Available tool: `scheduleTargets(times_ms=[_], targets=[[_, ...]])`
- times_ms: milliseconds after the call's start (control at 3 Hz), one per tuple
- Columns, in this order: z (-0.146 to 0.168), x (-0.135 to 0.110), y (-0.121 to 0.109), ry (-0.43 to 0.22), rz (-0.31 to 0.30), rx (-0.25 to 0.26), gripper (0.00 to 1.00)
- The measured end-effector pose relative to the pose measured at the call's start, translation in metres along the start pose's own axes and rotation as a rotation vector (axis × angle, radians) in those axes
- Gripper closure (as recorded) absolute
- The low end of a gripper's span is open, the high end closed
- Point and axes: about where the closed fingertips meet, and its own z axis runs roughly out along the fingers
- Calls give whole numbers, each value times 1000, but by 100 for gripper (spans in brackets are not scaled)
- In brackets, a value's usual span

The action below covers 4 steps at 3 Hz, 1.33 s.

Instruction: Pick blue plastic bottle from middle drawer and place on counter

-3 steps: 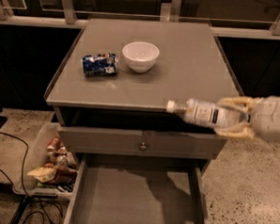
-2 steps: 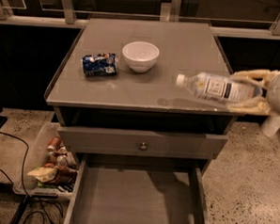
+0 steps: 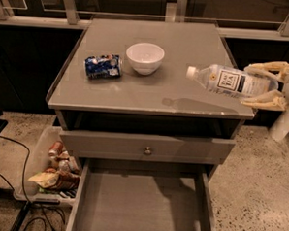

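While the bottle (image 3: 229,82) is being held by the jaws over the right of the desk (image 3: 187,47), lowering is being needed.

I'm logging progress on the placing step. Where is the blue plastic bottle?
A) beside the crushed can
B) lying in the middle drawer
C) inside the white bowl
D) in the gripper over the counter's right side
D: the gripper, at the right edge of the counter, grips the blue plastic bottle on its side, cap toward the bowl.
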Motion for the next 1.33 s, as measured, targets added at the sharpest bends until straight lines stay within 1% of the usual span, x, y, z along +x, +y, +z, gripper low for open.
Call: scheduleTargets(times_ms=[333, 667, 1000, 1333], targets=[[11, -2, -3, -28, 10, 0, 100], [30, 6, -19, -34, 17, 5, 100], [67, 12, -50, -52, 20, 0, 100], [100, 21, -72, -90, 77, -30, 100]])
